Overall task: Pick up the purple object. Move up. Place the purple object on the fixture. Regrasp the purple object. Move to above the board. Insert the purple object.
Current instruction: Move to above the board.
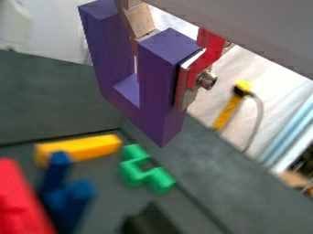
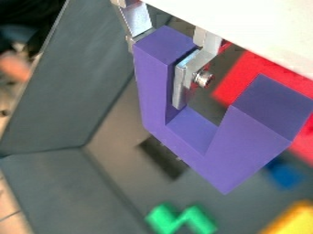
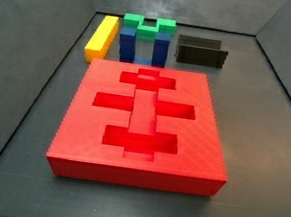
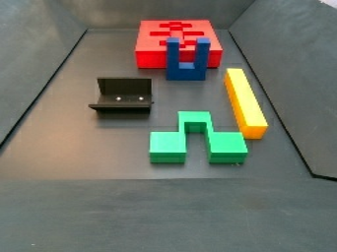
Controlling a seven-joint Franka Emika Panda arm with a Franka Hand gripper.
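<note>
Purple plastic fills both wrist views: the jaws of the gripper (image 1: 167,57) are clamped on one prong of the purple object (image 1: 137,78), held high above the surface and out of both side views. Judging by that height, the next step is lowering it squarely onto the fixture (image 4: 122,96), prongs level.

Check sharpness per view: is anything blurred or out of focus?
In both wrist views the gripper and the purple object it holds are fairly sharp, while the floor pieces below are blurred. Both side views are evenly lit and sharp, as on the board and fixture.
</note>
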